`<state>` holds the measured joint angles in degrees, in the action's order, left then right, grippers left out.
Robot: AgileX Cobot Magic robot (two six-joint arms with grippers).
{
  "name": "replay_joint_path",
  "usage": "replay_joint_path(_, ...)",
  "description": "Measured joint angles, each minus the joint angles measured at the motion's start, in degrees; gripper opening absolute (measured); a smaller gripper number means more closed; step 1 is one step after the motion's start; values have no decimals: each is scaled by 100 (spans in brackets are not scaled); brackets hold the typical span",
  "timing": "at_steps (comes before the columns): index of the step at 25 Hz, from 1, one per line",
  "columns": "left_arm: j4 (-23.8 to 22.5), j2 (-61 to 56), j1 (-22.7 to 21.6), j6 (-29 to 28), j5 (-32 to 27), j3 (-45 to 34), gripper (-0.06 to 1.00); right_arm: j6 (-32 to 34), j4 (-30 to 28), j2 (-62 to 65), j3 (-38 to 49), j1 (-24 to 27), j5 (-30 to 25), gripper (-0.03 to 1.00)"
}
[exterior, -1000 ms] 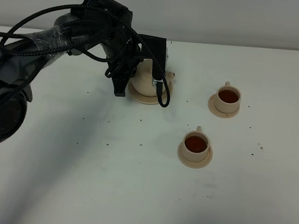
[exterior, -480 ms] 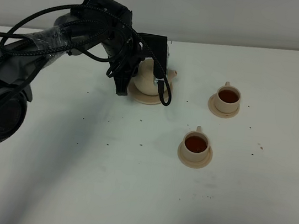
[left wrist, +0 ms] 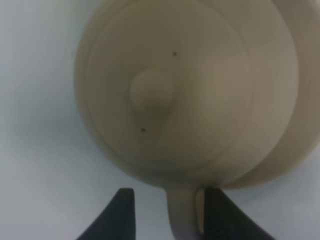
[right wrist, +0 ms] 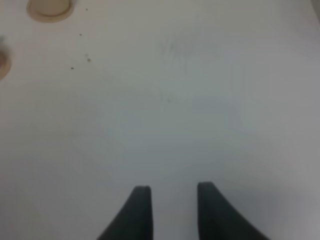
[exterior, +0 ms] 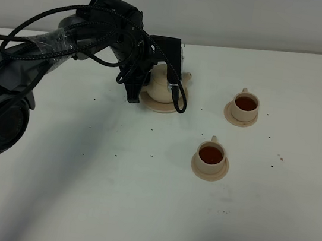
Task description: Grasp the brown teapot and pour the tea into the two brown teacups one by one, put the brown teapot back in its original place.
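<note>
White table (exterior: pixel 106 209), largest element, carries all items. Left gripper (left wrist: pixel 165 212): jaws parted, straddling the loop handle (left wrist: pixel 182 217) of the brown teapot (exterior: pixel 161 84) without clamping it. Teapot sits on its wide saucer (exterior: pixel 162 105), its original place, at about 11 o'clock from the near teacup (exterior: pixel 211 154); far teacup (exterior: pixel 246 104) at 1 o'clock. Both hold dark tea, so pouring appears finished. Right gripper (right wrist: pixel 170 210): open, empty, over bare table.
</note>
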<state>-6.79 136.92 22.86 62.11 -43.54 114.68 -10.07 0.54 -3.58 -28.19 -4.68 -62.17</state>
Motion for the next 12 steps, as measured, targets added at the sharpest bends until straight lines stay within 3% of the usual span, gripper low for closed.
replay_joint_path(12,77,-104,0,-70,-276,0,35,0,0,0,0,0,0,24)
